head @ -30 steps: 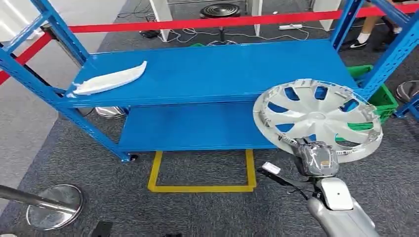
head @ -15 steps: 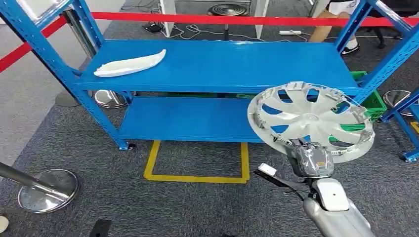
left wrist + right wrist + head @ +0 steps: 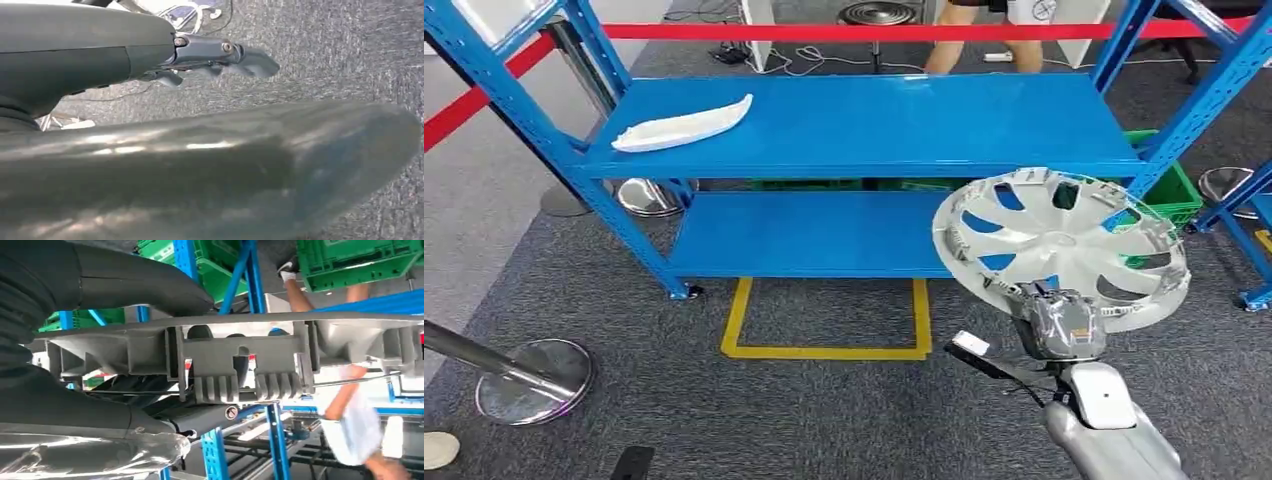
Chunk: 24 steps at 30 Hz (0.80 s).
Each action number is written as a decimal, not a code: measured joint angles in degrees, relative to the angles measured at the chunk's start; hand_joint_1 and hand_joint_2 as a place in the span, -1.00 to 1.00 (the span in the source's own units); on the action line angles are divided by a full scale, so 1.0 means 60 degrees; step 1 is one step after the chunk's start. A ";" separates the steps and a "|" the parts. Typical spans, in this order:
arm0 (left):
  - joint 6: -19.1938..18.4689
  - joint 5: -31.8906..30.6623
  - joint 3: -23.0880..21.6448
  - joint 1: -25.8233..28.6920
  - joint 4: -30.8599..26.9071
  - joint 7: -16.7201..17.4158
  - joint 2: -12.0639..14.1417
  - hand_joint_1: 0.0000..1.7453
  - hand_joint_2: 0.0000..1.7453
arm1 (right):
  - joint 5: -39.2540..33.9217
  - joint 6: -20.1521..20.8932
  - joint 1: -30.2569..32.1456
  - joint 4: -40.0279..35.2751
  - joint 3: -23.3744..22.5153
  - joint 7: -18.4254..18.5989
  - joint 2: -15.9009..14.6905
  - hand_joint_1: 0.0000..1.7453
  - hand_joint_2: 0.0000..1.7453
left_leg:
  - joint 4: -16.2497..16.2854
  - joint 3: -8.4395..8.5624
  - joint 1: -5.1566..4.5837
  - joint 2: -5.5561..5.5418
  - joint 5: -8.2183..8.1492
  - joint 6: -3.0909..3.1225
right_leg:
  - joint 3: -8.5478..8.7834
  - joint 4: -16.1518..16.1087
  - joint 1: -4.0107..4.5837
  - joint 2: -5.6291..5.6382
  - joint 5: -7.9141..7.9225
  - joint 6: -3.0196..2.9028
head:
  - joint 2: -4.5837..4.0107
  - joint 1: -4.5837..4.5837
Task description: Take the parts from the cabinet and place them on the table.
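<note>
The right hand (image 3: 1060, 322) gripped the lower rim of a silver wheel cover (image 3: 1060, 246), fingers (image 3: 145, 287) closed over the rim's edge, as the right wrist view confirmed, where thumb and fingers sat on opposite sides of the rim with its moulded clips (image 3: 242, 382) between them. The wheel cover was held up in the air, face toward the camera and tilted slightly back, in front of the right end of the blue shelving rack (image 3: 864, 125), overlapping the rack's lower shelf in the head view and not resting on it. It was a multi-spoke disc with openings between the spokes and a ring of clips round the edge.

The left hand (image 3: 220, 52) hung over grey carpet (image 3: 350, 45), its fingers extended and holding nothing.

A white curved trim part (image 3: 682, 127) lay on the rack's upper shelf near its left end. A green crate (image 3: 1179, 190) stood behind the rack at the right. A yellow taped outline (image 3: 829, 320) marked the carpet before the rack.
</note>
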 joint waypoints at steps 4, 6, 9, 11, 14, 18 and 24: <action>-0.0007 0.0025 0.0000 0.0042 0.0000 0.0015 0.0004 -1.00 -1.00 | 0.0080 0.0000 0.0179 0.0000 -0.0018 0.0025 0.0000 1.00 1.00 | 0.0132 -0.0001 0.0381 0.0012 0.0377 -0.0365 | -0.0111 0.0005 -0.0237 0.0010 0.0103 0.0186 | 0.0000 0.0004; -0.0011 0.0022 0.0000 0.0031 0.0000 0.0007 0.0007 -1.00 -1.00 | 0.0376 0.0000 0.0249 -0.0004 -0.0036 0.0102 -0.0007 1.00 1.00 | -0.1580 0.0936 0.0571 0.0020 0.1143 -0.0572 | -0.0118 0.0010 -0.0359 0.0031 0.0127 0.0377 | 0.0000 -0.0007; -0.0047 0.0018 -0.0004 0.0024 0.0004 -0.0004 -0.0025 -1.00 -1.00 | 0.0673 0.0000 0.0270 -0.0058 -0.0051 0.0236 -0.0080 1.00 1.00 | -0.2076 0.1062 0.0573 -0.0074 0.1108 -0.0380 | -0.0240 0.0003 -0.0331 0.0071 0.0235 0.0684 | 0.0000 -0.0021; -0.0051 -0.0004 0.0004 0.0054 0.0004 0.0000 -0.0011 -1.00 -1.00 | 0.1002 0.0000 0.0306 -0.0062 -0.0040 0.0448 -0.0161 1.00 1.00 | -0.2129 0.1034 0.0632 -0.0081 0.1200 -0.0255 | -0.0198 -0.0135 -0.0367 0.0082 0.0264 0.0852 | 0.0000 -0.0022; -0.0066 -0.0036 0.0007 0.0056 0.0004 0.0000 -0.0026 -1.00 -1.00 | 0.1213 0.0000 0.0325 -0.0051 0.0036 0.0645 -0.0335 1.00 1.00 | -0.2131 0.0980 0.0572 -0.0112 0.1265 -0.0197 | -0.0138 -0.0332 -0.0333 0.0071 0.0373 0.0381 | 0.0000 0.0077; -0.0069 -0.0036 0.0007 0.0058 0.0004 0.0026 -0.0025 -1.00 -1.00 | 0.1184 0.0000 0.0314 -0.0051 0.0109 0.0667 -0.0415 1.00 1.00 | -0.2126 0.0938 0.0487 -0.0125 0.1297 -0.0062 | -0.0086 -0.0421 -0.0346 0.0049 0.0527 0.0206 | 0.0000 0.0091; -0.0124 -0.0102 0.0000 0.0051 0.0004 0.0055 0.0007 -1.00 -1.00 | 0.0473 0.0000 0.0361 -0.0036 0.0189 0.0433 -0.0455 1.00 1.00 | -0.2052 0.0832 0.0324 -0.0114 0.1303 0.0216 | -0.0027 -0.0767 -0.0524 0.0046 0.0739 0.1176 | 0.0000 0.0058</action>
